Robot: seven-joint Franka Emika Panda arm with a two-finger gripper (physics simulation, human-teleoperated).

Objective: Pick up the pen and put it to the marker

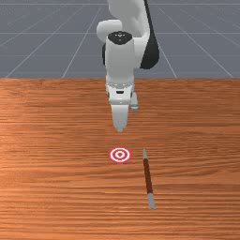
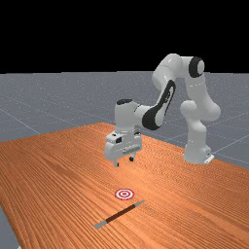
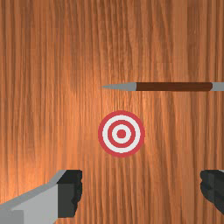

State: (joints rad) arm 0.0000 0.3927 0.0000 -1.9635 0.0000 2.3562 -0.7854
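My gripper (image 2: 124, 162) hangs above the table in the far view, its two fingers wide apart. In the wrist view the gripper (image 3: 141, 188) is open with nothing between its fingers. The pen (image 1: 148, 176), dark brown with grey ends, lies flat in the front view, right of the marker and reaching nearer the camera; its pointed end faces the arm. The round red-and-white marker (image 1: 120, 154) is flat on the wood, a short way in front of the gripper. Pen (image 3: 174, 86) and marker (image 3: 121, 134) lie apart, with bare wood between them.
The orange-brown wooden table (image 1: 51, 164) spreads around the pen and marker. The arm's base stands at the far view's right, and a table edge runs along that view's lower left.
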